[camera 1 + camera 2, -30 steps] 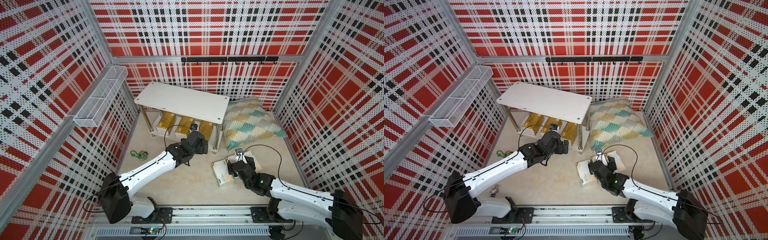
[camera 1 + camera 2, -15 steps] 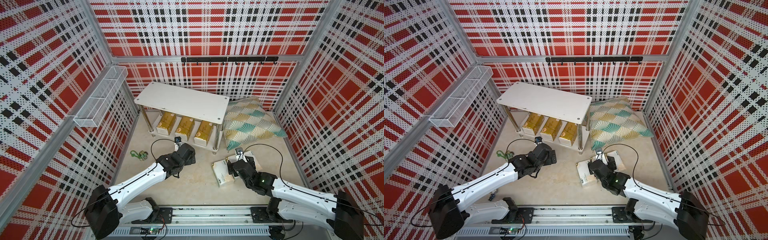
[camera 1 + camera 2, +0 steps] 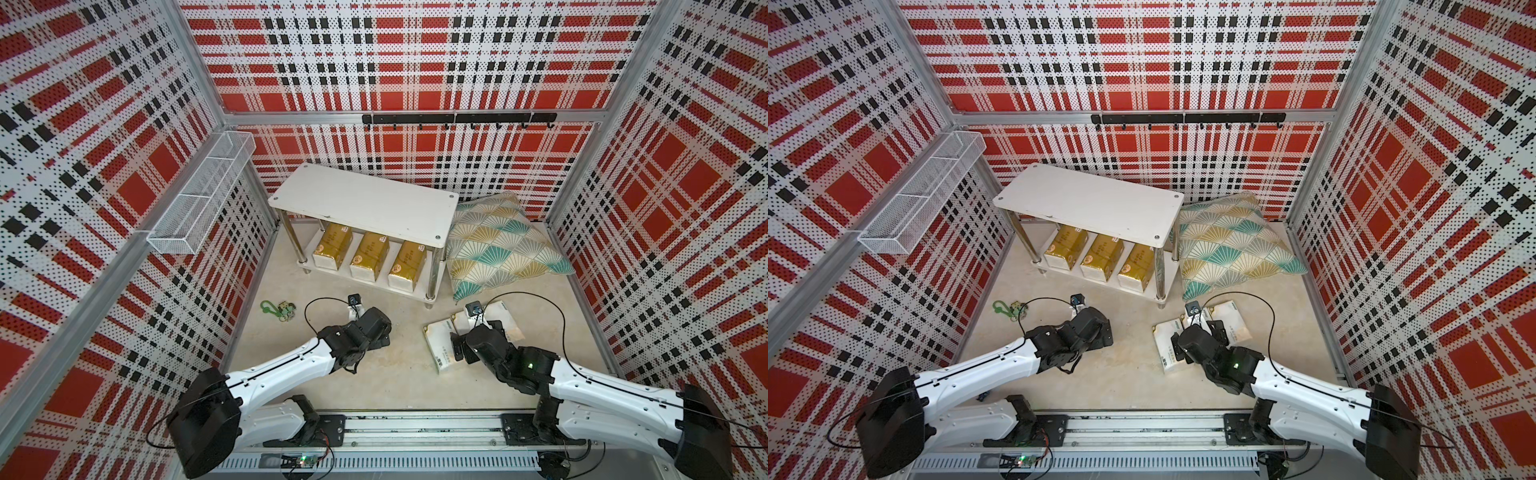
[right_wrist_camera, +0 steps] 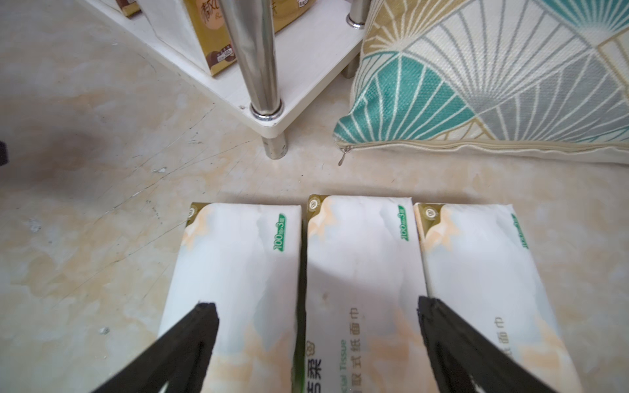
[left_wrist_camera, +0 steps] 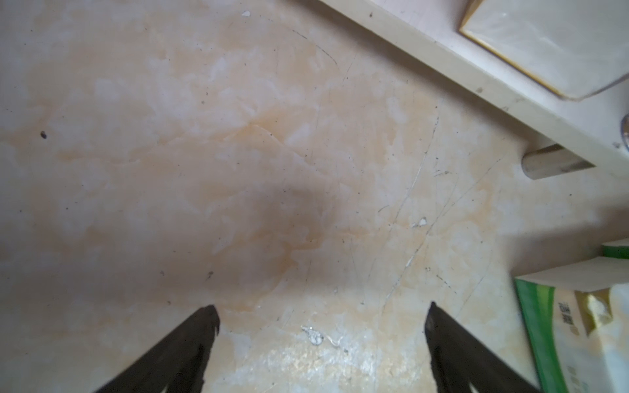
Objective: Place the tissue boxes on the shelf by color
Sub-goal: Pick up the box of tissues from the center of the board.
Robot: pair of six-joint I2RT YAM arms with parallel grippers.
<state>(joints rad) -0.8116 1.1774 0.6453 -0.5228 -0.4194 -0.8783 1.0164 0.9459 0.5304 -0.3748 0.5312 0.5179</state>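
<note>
The shelf [image 3: 361, 199], white boards on chrome legs, holds three shiny gold packs [image 3: 370, 255] in a row on its lower board. Three soft white packs [image 4: 360, 272] lie side by side on the mottled floor [image 3: 399, 374], at 4 o'clock from the shelf, near the fan-patterned pillow [image 3: 498, 245]. The right hand [image 4: 316, 306] hangs spread wide over the middle one, gripping nothing. The left hand [image 5: 321, 311] gapes over floor.
</note>
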